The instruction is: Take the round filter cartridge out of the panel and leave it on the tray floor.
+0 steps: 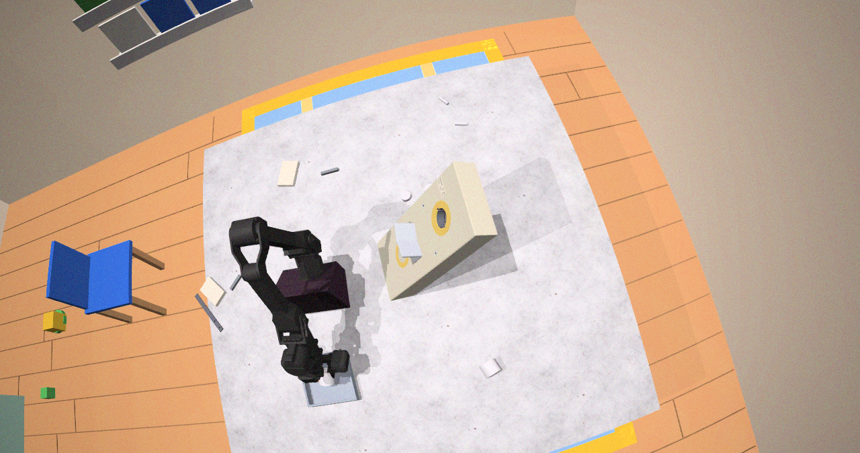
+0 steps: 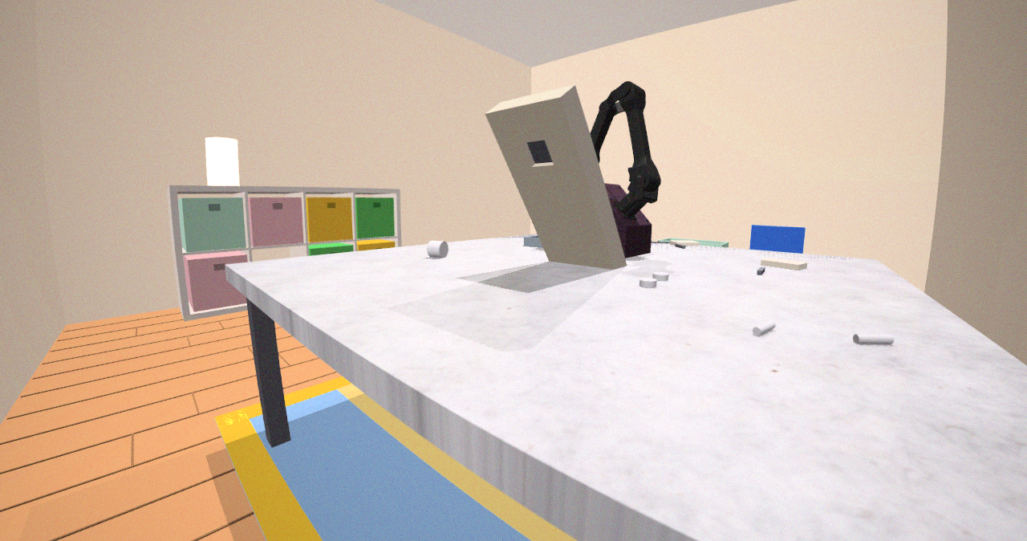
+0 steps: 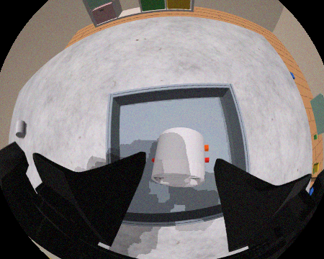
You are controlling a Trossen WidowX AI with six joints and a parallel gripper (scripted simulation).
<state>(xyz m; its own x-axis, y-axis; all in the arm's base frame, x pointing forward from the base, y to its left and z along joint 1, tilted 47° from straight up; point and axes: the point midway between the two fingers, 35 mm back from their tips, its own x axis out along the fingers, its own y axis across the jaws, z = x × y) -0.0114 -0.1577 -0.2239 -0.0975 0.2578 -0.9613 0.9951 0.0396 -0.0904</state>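
Bright, even light with soft overlapping shadows across the pale tabletop [image 1: 541, 330] [image 2: 646, 394] [image 3: 61, 90], faint grain, wrist view fisheye-curved, black-cornered.

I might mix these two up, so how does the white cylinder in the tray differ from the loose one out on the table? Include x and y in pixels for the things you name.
The tray cylinder [image 1: 327, 379] [image 3: 180, 155] carries small red and orange nubs; the table cylinder [image 1: 490, 367] [image 2: 437, 249] [image 3: 21, 128] shows none. The tray cylinder sits between the open fingers; the table cylinder lies away from them. Both are pale.
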